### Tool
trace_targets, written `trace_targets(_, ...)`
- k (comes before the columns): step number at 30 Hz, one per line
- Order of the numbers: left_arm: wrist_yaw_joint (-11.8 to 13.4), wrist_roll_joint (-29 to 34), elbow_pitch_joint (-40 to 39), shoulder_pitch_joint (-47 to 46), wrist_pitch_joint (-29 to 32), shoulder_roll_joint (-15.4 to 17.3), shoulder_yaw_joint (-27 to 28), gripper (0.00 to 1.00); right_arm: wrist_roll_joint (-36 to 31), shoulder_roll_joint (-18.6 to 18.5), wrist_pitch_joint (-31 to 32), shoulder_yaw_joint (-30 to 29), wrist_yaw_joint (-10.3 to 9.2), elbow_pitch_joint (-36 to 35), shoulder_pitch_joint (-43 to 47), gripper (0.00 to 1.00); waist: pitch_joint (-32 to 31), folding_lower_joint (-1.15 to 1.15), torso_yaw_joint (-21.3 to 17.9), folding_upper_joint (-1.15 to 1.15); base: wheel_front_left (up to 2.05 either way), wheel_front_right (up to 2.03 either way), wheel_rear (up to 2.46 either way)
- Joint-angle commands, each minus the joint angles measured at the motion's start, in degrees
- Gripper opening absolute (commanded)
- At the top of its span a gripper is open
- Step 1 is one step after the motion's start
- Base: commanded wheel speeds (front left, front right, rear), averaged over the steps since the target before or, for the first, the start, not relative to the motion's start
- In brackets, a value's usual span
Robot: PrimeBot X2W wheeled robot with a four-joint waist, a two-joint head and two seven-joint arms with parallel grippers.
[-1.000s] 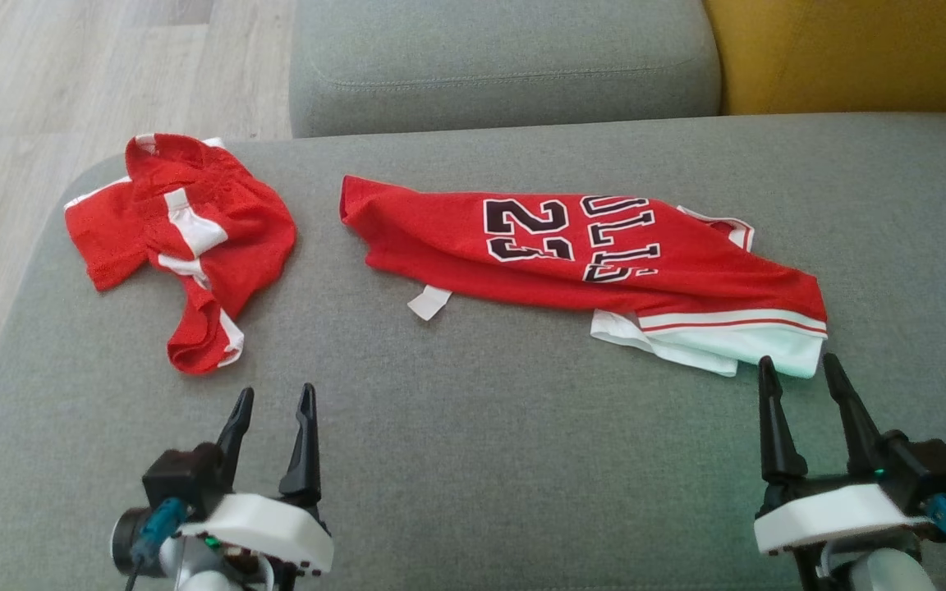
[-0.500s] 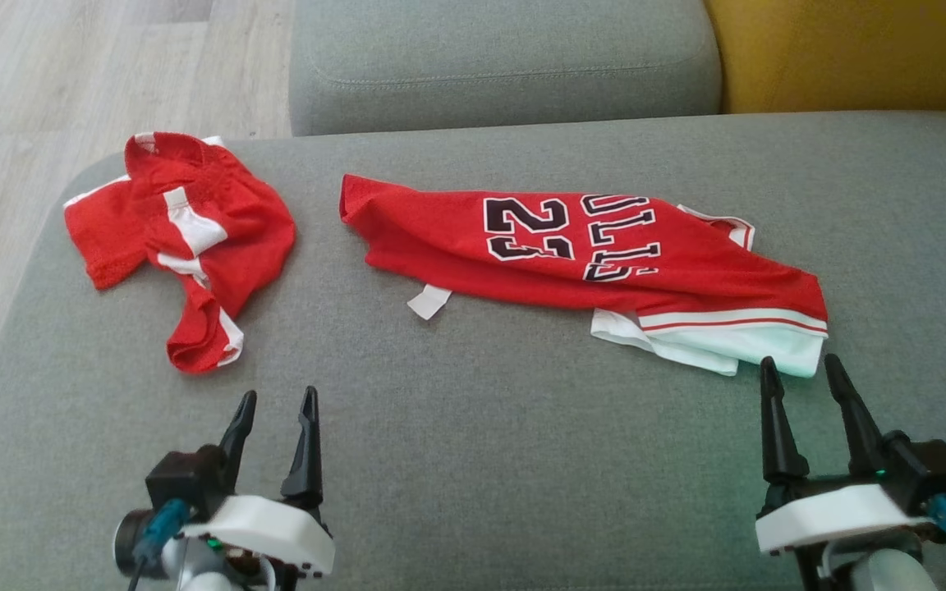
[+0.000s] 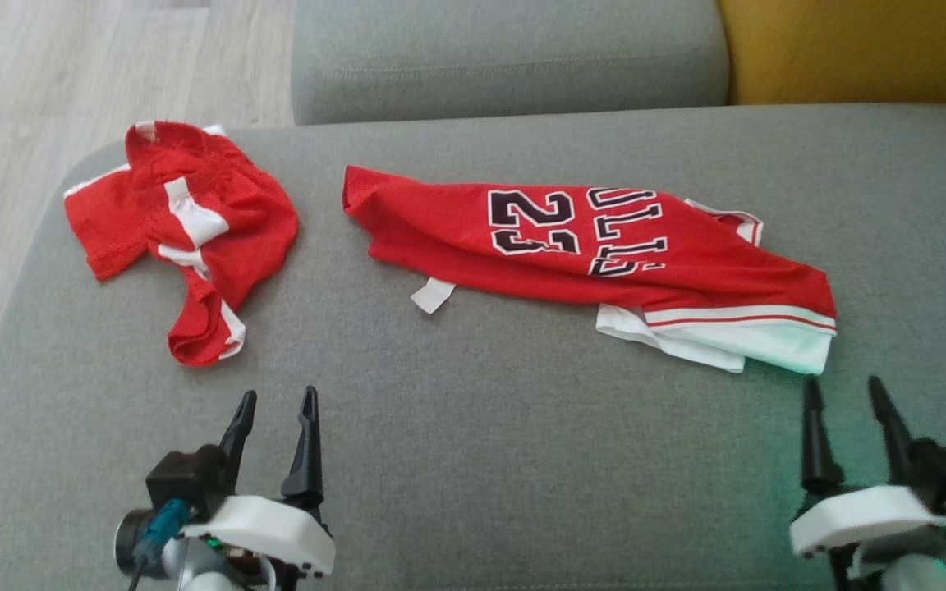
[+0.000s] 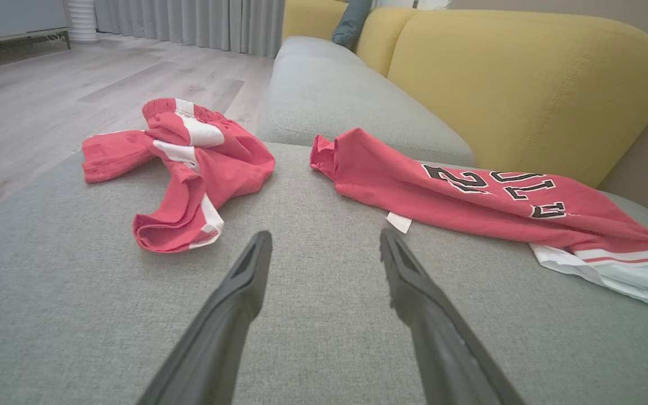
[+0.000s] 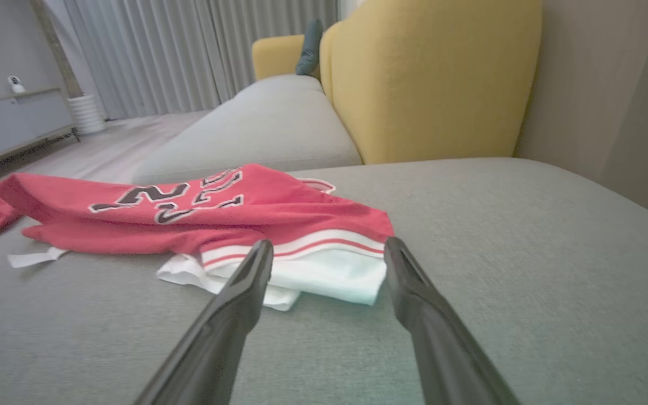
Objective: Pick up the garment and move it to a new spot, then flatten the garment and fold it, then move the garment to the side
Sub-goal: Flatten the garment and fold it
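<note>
At the bottom of the head view, both claws are seen spread wide and empty above the grey sofa seat (image 3: 473, 460): the left claw (image 3: 279, 394) at lower left, the right claw (image 3: 842, 382) at lower right. Just beyond the right claw, the white hem (image 3: 727, 345) of the red jersey (image 3: 571, 246) is laid in several loose layers. The jersey is stretched across the middle of the frame, folded lengthwise, its number upward. Should the hem be pinched there, only the top layer might be caught, and the rest would be dragged or unfolded as it is lifted. A small white tag (image 3: 432, 295) is seen poking out at the jersey's near edge and could be trapped under a fold. Farther off, at upper left, the crumpled red shorts (image 3: 185, 222) are lying close to the seat's rounded corner, with the wooden floor (image 3: 71, 74) beyond. If they are nudged or dropped short, they could be slid off the edge. Which piece is meant by the task cannot be told, so the wrong one might be taken.
</note>
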Motion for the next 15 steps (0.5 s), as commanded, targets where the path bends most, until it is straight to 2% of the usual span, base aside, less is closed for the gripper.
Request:
trace_targets(1, -0.48, 0.81, -2.17, -2.24, -0.71, -0.32, 1.60, 1.00, -1.05, -0.37, -0.63, -0.18, 0.43, -0.10, -4.18, 1.00, 0.95, 0.00, 0.45, 0.00, 0.00, 0.00, 0.00)
trace_targets(10, -0.80, 1.76, -3.14, -3.95, -0.71, -0.70, 0.74, 1.00, -4.43, -0.37, -0.63, -8.18, 0.43, 13.78, -14.06, 1.00, 6.77, 0.00, 2.44, 0.00, 0.00, 0.00, 0.00)
trace_targets(11, -0.84, 1.97, -3.21, -4.45, -0.71, -0.76, 0.72, 1.00, -4.31, -0.37, -0.61, -9.20, 0.43, 18.04, -16.37, 1.00, 8.00, 0.00, 2.87, 0.00, 0.00, 0.00, 0.00)
trace_targets(15, -0.86, 2.27, -3.20, -5.12, -0.71, -0.82, 0.83, 1.00, -3.98, -0.37, -0.61, -9.99, 0.43, 23.54, -19.86, 0.96, 9.41, 0.00, 3.33, 0.00, 0.00, 0.00, 0.00)
